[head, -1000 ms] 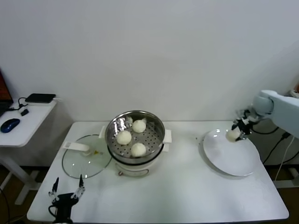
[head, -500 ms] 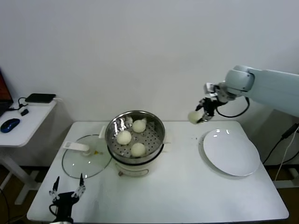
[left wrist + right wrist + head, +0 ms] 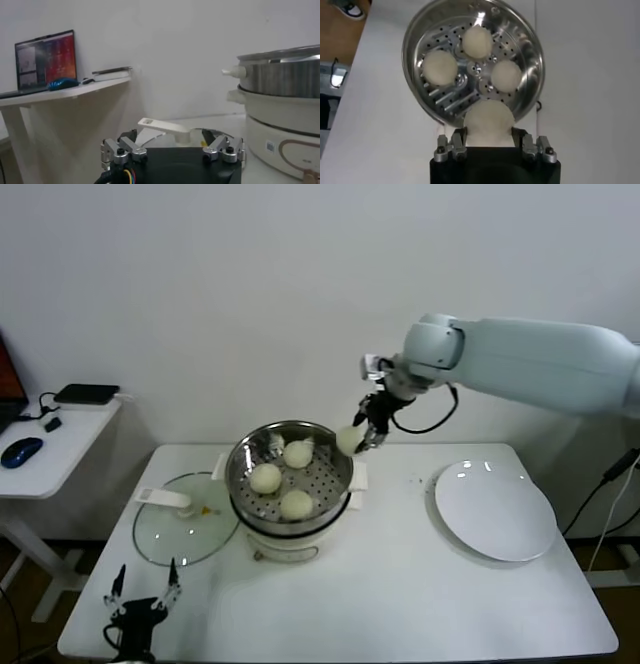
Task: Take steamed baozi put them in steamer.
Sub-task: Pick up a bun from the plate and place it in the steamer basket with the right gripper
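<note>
Off-white baozi (image 3: 348, 440) pinched tight in my right end effector (image 3: 362, 434); I'd lower it into the steamer's (image 3: 290, 469) empty right gap before releasing.

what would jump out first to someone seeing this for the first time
The right gripper hangs over the right rim of the steamer, shut on a baozi. Three more baozi already sit inside on the perforated floor. The white plate to the right lies bare, and the left gripper waits open at the table's front-left edge.

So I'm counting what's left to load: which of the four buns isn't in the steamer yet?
The bun held in the right gripper, in the air over the steamer's right rim. The other three lie on its perforated floor.
</note>
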Controlling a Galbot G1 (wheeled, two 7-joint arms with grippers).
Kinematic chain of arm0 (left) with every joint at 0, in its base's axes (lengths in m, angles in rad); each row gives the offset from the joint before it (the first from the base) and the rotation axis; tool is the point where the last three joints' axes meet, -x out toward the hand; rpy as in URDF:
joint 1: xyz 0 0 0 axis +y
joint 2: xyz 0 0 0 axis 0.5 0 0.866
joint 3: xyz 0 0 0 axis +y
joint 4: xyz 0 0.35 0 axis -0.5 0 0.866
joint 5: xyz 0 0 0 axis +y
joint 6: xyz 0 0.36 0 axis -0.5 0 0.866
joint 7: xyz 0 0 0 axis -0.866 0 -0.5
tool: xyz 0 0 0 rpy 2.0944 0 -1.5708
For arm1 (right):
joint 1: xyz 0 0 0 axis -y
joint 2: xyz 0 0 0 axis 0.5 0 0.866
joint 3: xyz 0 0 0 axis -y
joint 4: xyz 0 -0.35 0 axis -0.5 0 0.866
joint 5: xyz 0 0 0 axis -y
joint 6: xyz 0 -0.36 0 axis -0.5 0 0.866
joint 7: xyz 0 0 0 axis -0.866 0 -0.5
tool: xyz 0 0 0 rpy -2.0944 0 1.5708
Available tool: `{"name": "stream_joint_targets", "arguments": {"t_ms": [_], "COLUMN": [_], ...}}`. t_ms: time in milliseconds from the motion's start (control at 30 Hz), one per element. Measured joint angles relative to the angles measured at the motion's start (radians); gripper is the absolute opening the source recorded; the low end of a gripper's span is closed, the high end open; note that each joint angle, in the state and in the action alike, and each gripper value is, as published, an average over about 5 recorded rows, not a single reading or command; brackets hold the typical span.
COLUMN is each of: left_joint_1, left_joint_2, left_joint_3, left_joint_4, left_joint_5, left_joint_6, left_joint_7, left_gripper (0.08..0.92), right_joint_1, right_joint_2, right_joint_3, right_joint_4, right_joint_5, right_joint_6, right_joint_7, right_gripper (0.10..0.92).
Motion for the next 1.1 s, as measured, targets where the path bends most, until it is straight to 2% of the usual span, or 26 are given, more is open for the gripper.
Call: {"name": "stream_joint_targets", "arguments": {"t_ms": [433, 1100], "left_joint_1": [-0.001, -0.002], "left_joint_2": [0.0, 0.0], "left_joint_3": [-0.003, -0.008], "left_joint_4": [0.009, 0.013], "left_joint_5": [-0.001, -0.002], "left_joint_6": [0.0, -0.01], "left_joint_7": [0.002, 0.002], "left_gripper": [0.823, 0.823], "right_joint_1": [-0.089, -0.174], "right_joint_2": [0.165, 0.224], "right_joint_3": [0.015, 0.022], "right_joint_4": [-0.1, -0.182], "right_joint_5": [-0.012, -0.109], "right_joint_6": [-0.034, -0.035], "right_joint_7": [-0.001, 0.004], "right_gripper": [0.611, 0.618]}}
